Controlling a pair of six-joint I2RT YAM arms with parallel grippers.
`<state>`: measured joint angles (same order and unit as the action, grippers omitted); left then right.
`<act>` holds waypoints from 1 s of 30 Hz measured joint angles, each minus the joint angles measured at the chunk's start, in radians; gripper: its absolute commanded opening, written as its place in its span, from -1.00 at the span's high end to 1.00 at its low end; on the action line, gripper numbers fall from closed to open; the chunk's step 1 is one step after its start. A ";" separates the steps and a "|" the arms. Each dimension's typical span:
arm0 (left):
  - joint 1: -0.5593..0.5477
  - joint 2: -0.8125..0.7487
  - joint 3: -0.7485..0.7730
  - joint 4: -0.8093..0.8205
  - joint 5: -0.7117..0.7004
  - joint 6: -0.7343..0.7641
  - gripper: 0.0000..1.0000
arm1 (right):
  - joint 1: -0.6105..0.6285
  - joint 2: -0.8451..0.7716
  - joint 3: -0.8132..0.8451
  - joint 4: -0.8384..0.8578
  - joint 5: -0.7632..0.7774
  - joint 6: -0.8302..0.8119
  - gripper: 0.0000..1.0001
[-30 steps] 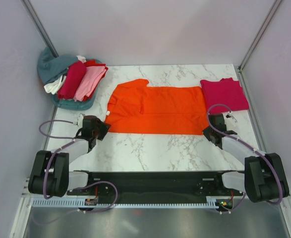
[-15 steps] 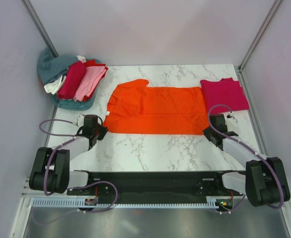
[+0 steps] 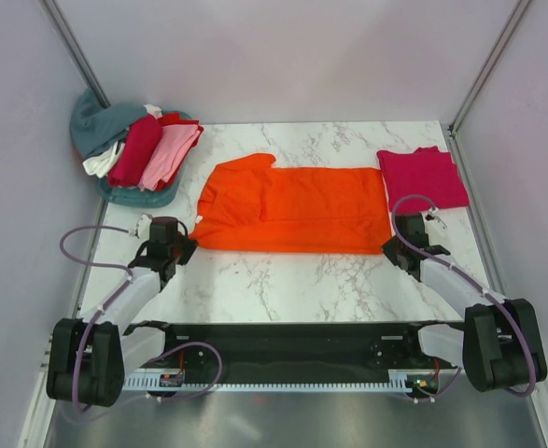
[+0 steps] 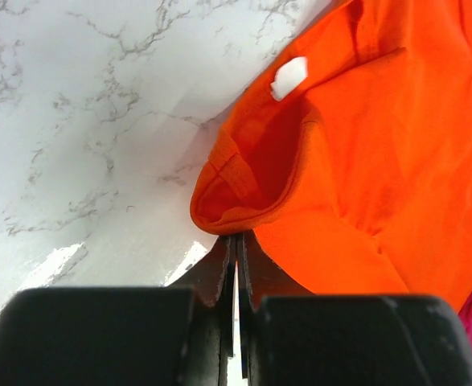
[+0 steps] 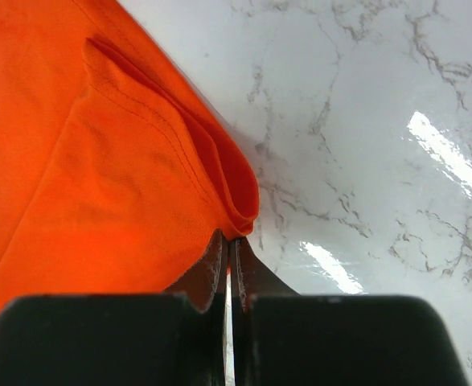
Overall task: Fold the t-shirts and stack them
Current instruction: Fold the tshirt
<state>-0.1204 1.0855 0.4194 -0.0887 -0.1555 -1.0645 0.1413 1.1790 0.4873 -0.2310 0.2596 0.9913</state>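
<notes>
At bright orange cloth t-shirt's [image 3: 292, 207] near corners, left gripper [image 3: 182, 246] and right gripper [image 3: 392, 245] clamp its hem.
Folded crimson-pink shirt [image 3: 421, 177] right of it seems done; heaped shirts [image 3: 143, 154] left of it wait.

Marble table [image 3: 283, 280]: orange shirt [image 3: 297, 207], crimson shirt [image 3: 421, 177], shirt pile [image 3: 138, 154].

No words, numbers, brand names or signs can be read in any view. The only label to be seen is a small white tag [image 4: 289, 77] near the left gripper on the orange t-shirt [image 4: 380, 161], and no print can be made out on it.
</notes>
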 measured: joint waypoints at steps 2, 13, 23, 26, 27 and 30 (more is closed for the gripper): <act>0.000 -0.024 0.027 -0.047 -0.005 0.011 0.96 | 0.000 0.000 0.034 -0.023 -0.005 -0.008 1.00; 0.000 -0.106 0.109 -0.120 -0.016 0.035 0.95 | 0.000 -0.067 0.122 -0.051 -0.017 -0.033 1.00; 0.001 -0.002 0.064 -0.167 0.008 0.034 0.96 | 0.000 0.035 0.086 -0.102 -0.016 -0.007 1.00; 0.014 0.062 0.166 -0.190 0.014 0.033 0.96 | -0.001 0.118 0.213 -0.127 -0.020 0.000 1.00; 0.026 0.085 0.223 -0.200 0.023 0.033 0.96 | -0.002 0.150 0.282 -0.130 -0.025 0.000 1.00; 0.060 0.124 0.423 -0.229 0.042 0.034 0.96 | -0.006 0.229 0.528 -0.166 -0.045 -0.005 1.00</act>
<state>-0.0605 1.2091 0.8429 -0.3176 -0.1135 -1.0309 0.1356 1.4078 1.0157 -0.3973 0.2146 0.9867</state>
